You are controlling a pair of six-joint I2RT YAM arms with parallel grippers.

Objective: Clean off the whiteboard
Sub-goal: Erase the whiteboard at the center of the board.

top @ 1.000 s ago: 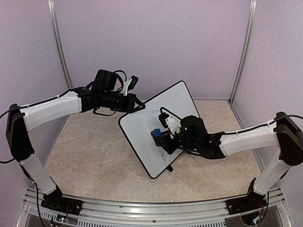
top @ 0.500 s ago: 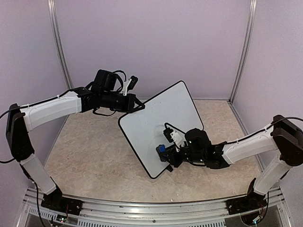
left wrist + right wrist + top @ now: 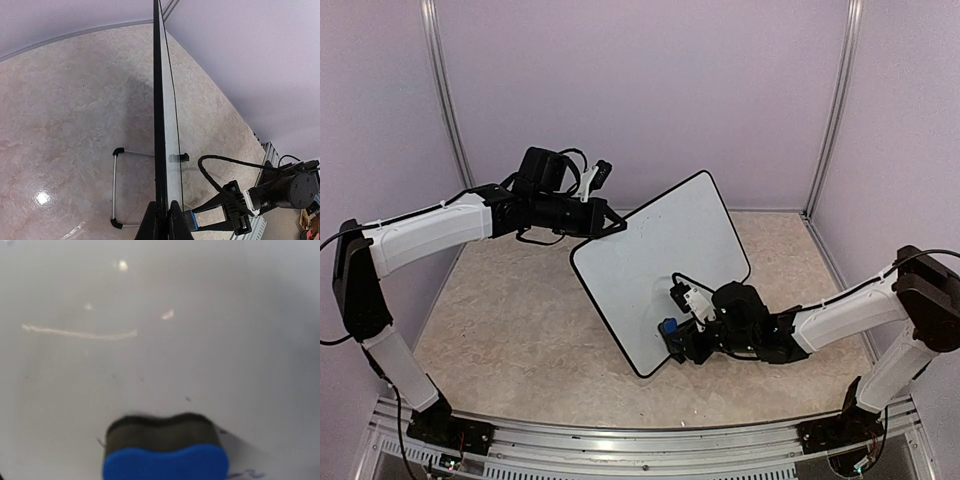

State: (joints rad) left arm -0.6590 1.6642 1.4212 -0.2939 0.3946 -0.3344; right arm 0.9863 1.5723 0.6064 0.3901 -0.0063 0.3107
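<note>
On the left, the left gripper (image 3: 609, 224) is shut tight on the top left rim of the whiteboard (image 3: 655, 250). It pinches the thin black edge to hold the board steady. In the left wrist view the board is seen from its edge, a thin line running away from the fingers, with a wire stand (image 3: 116, 186) behind it.

The whiteboard stands near the middle of the table (image 3: 520, 320), closer to the near edge. It leans back. One corner points at the near edge of the table.

On the right, the right gripper (image 3: 672, 336) has its jaws narrow around the blue eraser (image 3: 667, 326). The eraser's dark pad sits flat on the board, down at that near corner. The right arm is the one close to the work. The left arm only holds.

In the right wrist view most of the board looks white. A thin pale streak (image 3: 80, 332) lies above the eraser, well apart from it. Some small blue marks (image 3: 248, 473) sit just beside the eraser, to its right and low down. The next wipe likely has to slide that way, along the low edge. The eraser's long side lies across the view, so a sideways slide covers only a thin strip.
</note>
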